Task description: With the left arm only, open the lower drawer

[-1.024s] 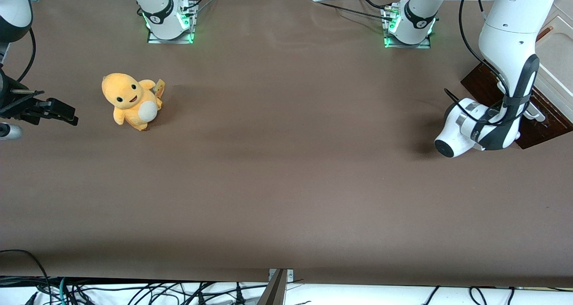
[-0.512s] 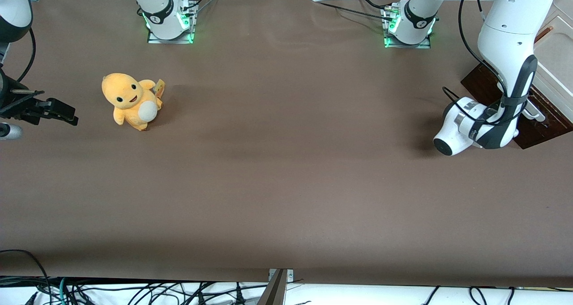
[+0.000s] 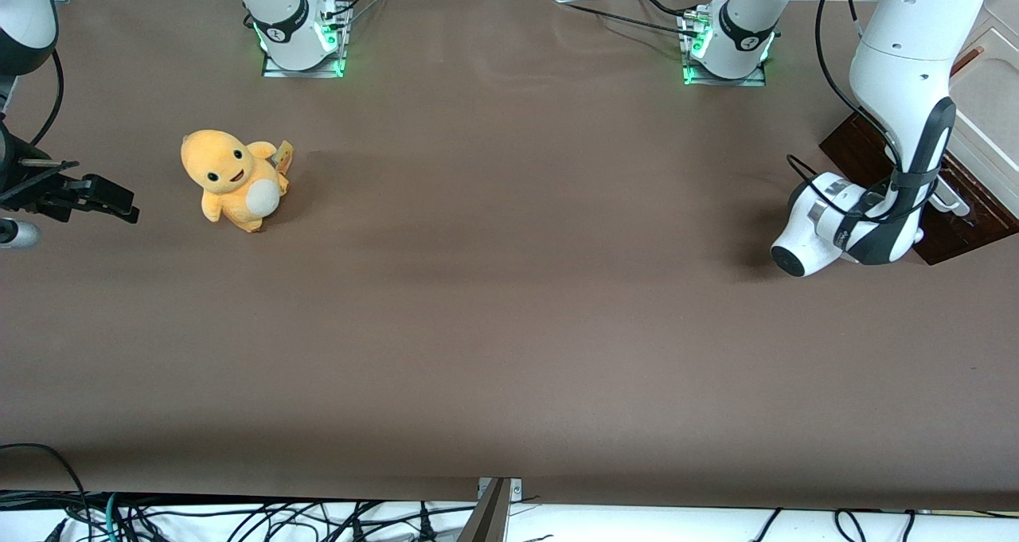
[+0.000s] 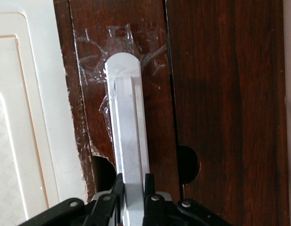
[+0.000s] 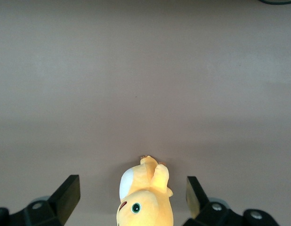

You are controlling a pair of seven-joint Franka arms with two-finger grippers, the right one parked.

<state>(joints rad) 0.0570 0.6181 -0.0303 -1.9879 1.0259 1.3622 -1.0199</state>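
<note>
The lower drawer (image 4: 155,117) has a dark brown front with clear tape and chipped edges around a long white bar handle (image 4: 126,122). My left gripper (image 4: 132,181) is shut on that handle, one black finger (image 4: 118,184) pressed against each side of the bar. In the front view the left arm (image 3: 903,72) bends down at its end of the table, and its white wrist (image 3: 836,224) hides the gripper. The dark brown drawer (image 3: 955,235) shows low on the table beside the wrist.
A cream cabinet panel (image 4: 23,117) borders the drawer front, and another dark brown panel (image 4: 230,103) lies along its other edge. A yellow plush toy (image 3: 231,180) sits toward the parked arm's end. Two arm bases (image 3: 724,40) stand farthest from the front camera.
The left arm's wrist has shifted slightly toward the table's middle since one second ago. Over the last half second it has hardly moved.
</note>
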